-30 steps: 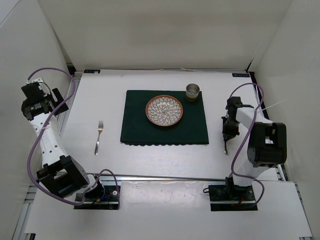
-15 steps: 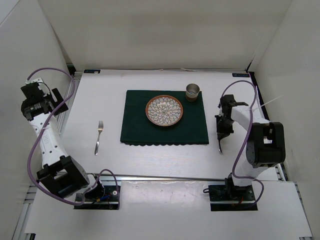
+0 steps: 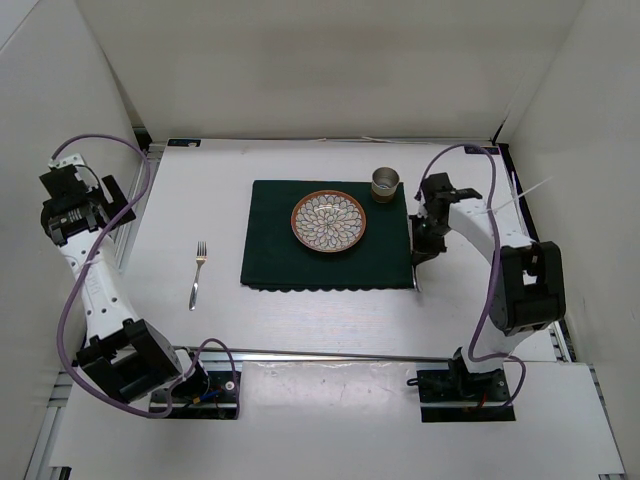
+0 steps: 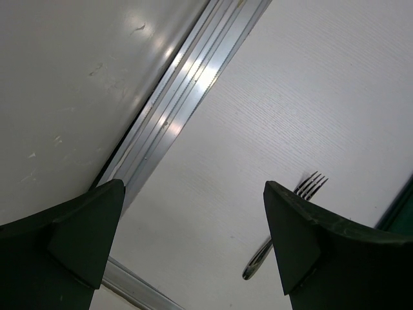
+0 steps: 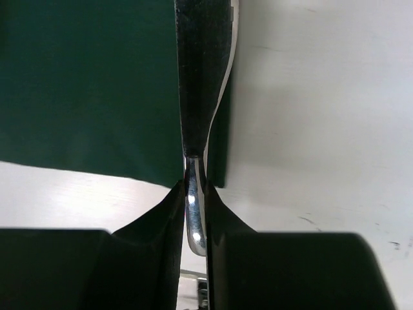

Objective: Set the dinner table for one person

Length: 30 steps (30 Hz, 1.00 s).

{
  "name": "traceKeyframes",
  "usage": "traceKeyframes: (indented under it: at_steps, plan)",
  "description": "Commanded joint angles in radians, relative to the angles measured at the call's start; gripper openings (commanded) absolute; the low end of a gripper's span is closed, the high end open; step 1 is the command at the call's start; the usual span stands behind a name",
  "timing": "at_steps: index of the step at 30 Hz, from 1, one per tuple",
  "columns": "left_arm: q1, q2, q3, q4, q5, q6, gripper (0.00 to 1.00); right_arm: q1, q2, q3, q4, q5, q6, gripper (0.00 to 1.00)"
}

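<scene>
The right gripper [image 3: 420,256] is clenched on a slim metal utensil [image 3: 416,276]; in the right wrist view the fingers [image 5: 169,213] pinch its rounded silver end, with the gripper [image 5: 195,188] closed tightly around it; the broad dark part of the utensil [image 5: 201,77] extends away from the jaws along the 3 o'clock edge of the green placemat [image 5: 84,77], partly over cloth and partly over the dinner table [image 5: 310,97]; whether the utensil touches either surface cannot be told.

The left gripper [image 3: 110,205] is released, jaws spread wide and holding nothing; in the left wrist view the gripper [image 4: 193,219] hangs above the table's aluminium edge rail [image 4: 187,84], with the tines of a fork [image 4: 311,186] showing past one finger [image 4: 303,239].

The dinner table [image 3: 200,190] fills the middle of the top view; the placemat [image 3: 275,250] lies at its centre; a patterned plate [image 3: 329,221] sits on the middle of the mat; a small cup [image 3: 386,183] stands at 2 o'clock from the plate, on the mat's far corner; the fork [image 3: 198,275] lies on bare table at 8 o'clock from the plate, apart from the mat, tines toward 12 o'clock; the right gripper stands at the mat's 3 o'clock edge, and the left gripper is at the table's 9 o'clock side.
</scene>
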Motion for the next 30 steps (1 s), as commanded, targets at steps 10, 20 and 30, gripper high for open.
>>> traceKeyframes:
  at_steps: [10, 20, 30]
  plan:
    - [0.005, -0.071, -0.020, 0.007, -0.004, 0.012, 1.00, 0.096, 0.171, 0.225, -0.024, -0.124, 0.158, 0.00]
    - [0.005, -0.080, -0.011, 0.007, -0.024, 0.031, 1.00, 0.114, 0.239, 0.256, -0.013, -0.123, 0.224, 0.00]
    - [0.005, -0.080, -0.011, 0.007, -0.024, 0.050, 1.00, 0.124, 0.282, 0.265, -0.004, -0.082, 0.234, 0.00]
